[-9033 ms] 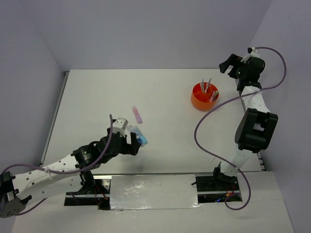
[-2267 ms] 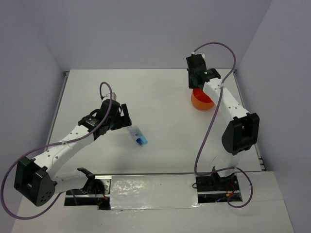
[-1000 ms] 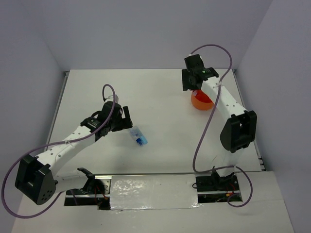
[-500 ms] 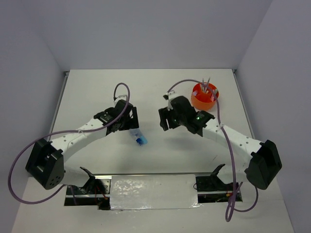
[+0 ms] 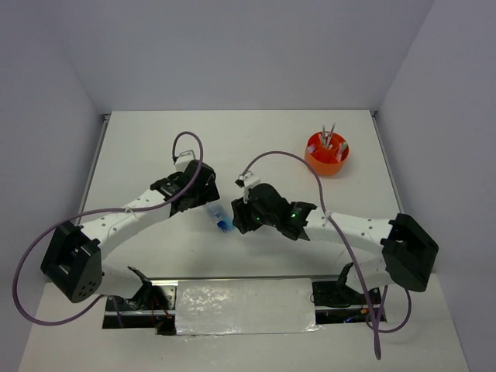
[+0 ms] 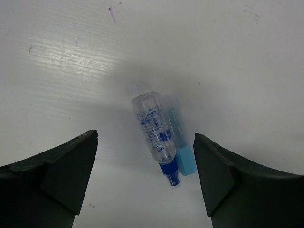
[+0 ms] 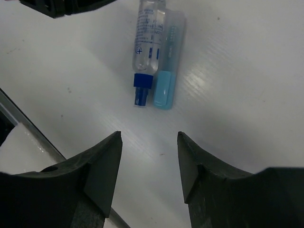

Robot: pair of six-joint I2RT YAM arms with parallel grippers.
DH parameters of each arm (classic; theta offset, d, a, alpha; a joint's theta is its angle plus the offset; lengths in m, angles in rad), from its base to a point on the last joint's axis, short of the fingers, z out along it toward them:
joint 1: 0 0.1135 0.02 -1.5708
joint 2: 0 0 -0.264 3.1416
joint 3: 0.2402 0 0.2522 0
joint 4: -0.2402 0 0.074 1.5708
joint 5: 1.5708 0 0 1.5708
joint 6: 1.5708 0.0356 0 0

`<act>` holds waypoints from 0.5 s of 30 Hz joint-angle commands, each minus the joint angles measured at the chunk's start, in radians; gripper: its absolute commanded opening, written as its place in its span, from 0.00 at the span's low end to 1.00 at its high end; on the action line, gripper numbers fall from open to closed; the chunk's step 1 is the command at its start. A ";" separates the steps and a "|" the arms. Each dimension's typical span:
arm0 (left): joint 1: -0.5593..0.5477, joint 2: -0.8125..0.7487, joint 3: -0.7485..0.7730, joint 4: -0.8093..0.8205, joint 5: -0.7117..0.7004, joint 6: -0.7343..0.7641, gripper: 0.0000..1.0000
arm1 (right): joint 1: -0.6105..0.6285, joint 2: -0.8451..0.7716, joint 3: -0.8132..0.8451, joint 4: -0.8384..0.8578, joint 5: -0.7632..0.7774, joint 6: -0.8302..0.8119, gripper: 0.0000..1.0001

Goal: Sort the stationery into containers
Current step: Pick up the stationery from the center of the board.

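Two pieces of stationery lie side by side on the white table: a clear bottle-like piece with a blue cap (image 6: 156, 133) (image 7: 147, 42) and a pale blue marker stick (image 6: 179, 137) (image 7: 167, 61). The top view shows them together as the blue-and-clear piece (image 5: 222, 218). My left gripper (image 5: 204, 192) (image 6: 145, 137) hovers over them, open wide, with both items between its fingers but untouched. My right gripper (image 5: 239, 215) (image 7: 148, 135) is open and empty, just short of their capped ends. The orange container (image 5: 326, 155) stands at the back right with several thin pens upright in it.
The black metal rail and silver plate (image 5: 244, 304) run along the near table edge, nearer the viewer than the right gripper. Purple cables (image 5: 283, 159) loop above both arms. The left gripper's black body (image 7: 66, 7) shows at the top of the right wrist view.
The right arm has swung from the orange container down to the table centre beside the two items, its jaws narrowing. The left gripper has shifted slightly over the items.
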 commanded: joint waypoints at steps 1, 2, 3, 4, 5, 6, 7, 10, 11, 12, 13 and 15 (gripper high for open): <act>-0.003 -0.037 -0.012 0.015 -0.008 -0.006 0.94 | 0.036 0.078 0.050 0.094 0.029 -0.002 0.57; -0.003 -0.044 -0.015 0.012 -0.006 -0.009 0.94 | 0.044 0.093 0.068 0.094 0.027 -0.016 0.57; -0.003 -0.052 -0.024 0.007 -0.006 -0.011 0.94 | 0.050 0.130 0.080 0.093 0.032 -0.020 0.56; -0.003 -0.061 -0.031 0.012 -0.004 -0.014 0.94 | 0.059 0.147 0.094 0.120 0.046 -0.025 0.55; -0.003 -0.084 -0.038 0.013 -0.003 -0.014 0.94 | 0.062 0.179 0.117 0.125 0.044 -0.034 0.55; -0.001 -0.098 -0.050 0.007 -0.010 -0.017 0.94 | 0.065 0.198 0.126 0.131 0.040 -0.037 0.55; -0.003 -0.110 -0.055 0.001 -0.015 -0.020 0.94 | 0.069 0.216 0.139 0.140 0.026 -0.043 0.54; -0.003 -0.159 -0.067 -0.019 -0.030 -0.017 0.94 | 0.078 0.294 0.200 0.124 0.055 -0.056 0.53; -0.003 -0.182 -0.070 -0.025 -0.032 -0.011 0.94 | 0.079 0.308 0.221 0.124 0.060 -0.056 0.53; -0.003 -0.192 -0.073 -0.033 -0.037 -0.009 0.95 | 0.081 0.337 0.231 0.127 0.061 -0.056 0.53; -0.001 -0.201 -0.076 -0.040 -0.041 -0.008 0.96 | 0.081 0.353 0.240 0.131 0.061 -0.057 0.53; 0.000 -0.236 -0.090 -0.069 -0.063 -0.020 0.99 | 0.084 0.400 0.275 0.130 0.070 -0.062 0.53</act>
